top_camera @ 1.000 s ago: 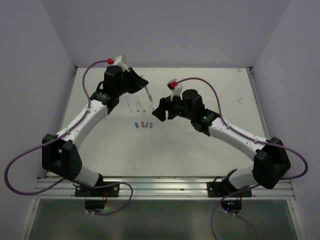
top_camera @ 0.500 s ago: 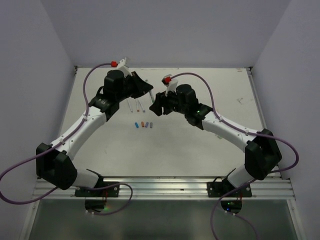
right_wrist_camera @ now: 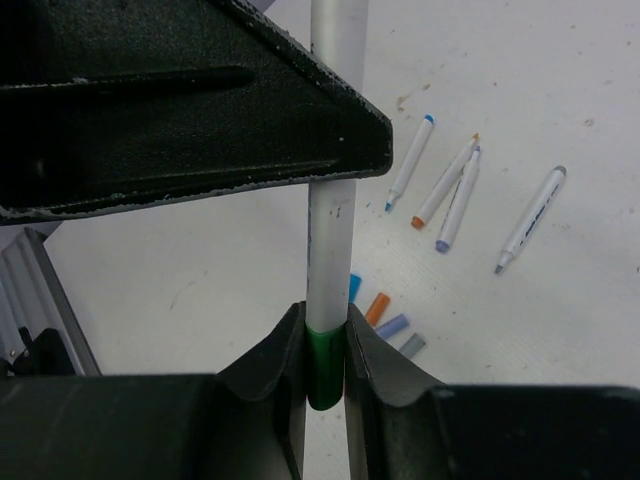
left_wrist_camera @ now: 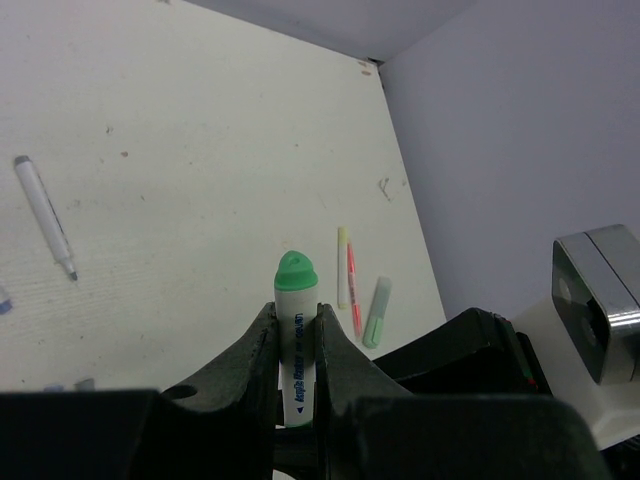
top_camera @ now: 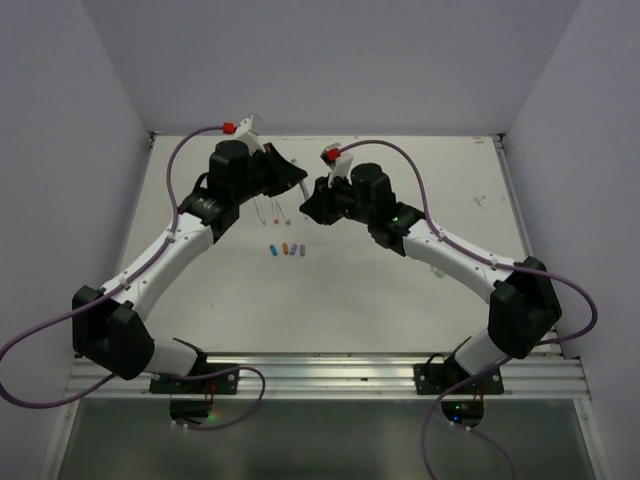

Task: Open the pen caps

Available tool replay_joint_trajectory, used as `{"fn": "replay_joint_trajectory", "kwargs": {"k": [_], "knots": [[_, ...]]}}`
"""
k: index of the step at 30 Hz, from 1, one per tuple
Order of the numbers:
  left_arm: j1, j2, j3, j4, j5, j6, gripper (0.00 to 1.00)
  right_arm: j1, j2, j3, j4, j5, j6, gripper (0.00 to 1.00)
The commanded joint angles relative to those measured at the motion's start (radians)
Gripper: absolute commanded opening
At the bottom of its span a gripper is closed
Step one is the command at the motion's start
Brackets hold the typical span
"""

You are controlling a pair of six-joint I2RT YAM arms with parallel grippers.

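My left gripper (left_wrist_camera: 296, 310) is shut on a white pen barrel (left_wrist_camera: 297, 345) whose rounded green end (left_wrist_camera: 296, 270) sticks out past the fingertips. My right gripper (right_wrist_camera: 325, 320) is shut on the green cap (right_wrist_camera: 325, 365) at the barrel's (right_wrist_camera: 330, 240) other end. In the top view the left gripper (top_camera: 295, 186) and the right gripper (top_camera: 312, 200) meet above the far middle of the table. Four loose pen caps lie in a row: blue (right_wrist_camera: 354, 287), orange (right_wrist_camera: 377, 308), purple (right_wrist_camera: 391, 326), grey (right_wrist_camera: 412, 346). The top view shows this row (top_camera: 288, 249) too.
Several uncapped white pens (right_wrist_camera: 445, 182) lie on the table beyond the caps, one of them apart (right_wrist_camera: 530, 218). Three capped highlighters, yellowish (left_wrist_camera: 342, 266), pink (left_wrist_camera: 352, 285) and mint green (left_wrist_camera: 376, 311), lie at the far right. Purple walls enclose the table.
My right gripper moved up and left to the pen held by the left gripper and closed on its green cap. The left gripper shifted slightly right, still gripping the barrel.
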Motion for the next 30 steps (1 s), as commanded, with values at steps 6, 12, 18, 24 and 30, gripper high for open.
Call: {"fn": "replay_joint_trajectory", "kwargs": {"k": [6, 12, 18, 24, 30], "knots": [[-0.004, -0.033, -0.008, 0.063, -0.054, -0.014, 0.0, -0.005, 0.001, -0.002, 0.004, -0.011, 0.006, 0.0], [0.017, -0.029, 0.023, 0.146, -0.111, -0.034, 0.0, -0.005, -0.025, -0.105, 0.01, -0.042, 0.019, 0.0], [0.063, -0.002, 0.089, 0.218, -0.177, -0.042, 0.0, -0.005, -0.037, -0.226, 0.018, -0.085, 0.028, 0.0], [0.068, 0.007, 0.136, 0.287, -0.299, -0.036, 0.0, -0.004, -0.043, -0.309, 0.028, -0.097, 0.032, 0.0], [0.071, 0.014, 0.178, 0.303, -0.379, -0.025, 0.0, -0.002, -0.037, -0.396, 0.084, -0.11, 0.052, 0.0]]}}
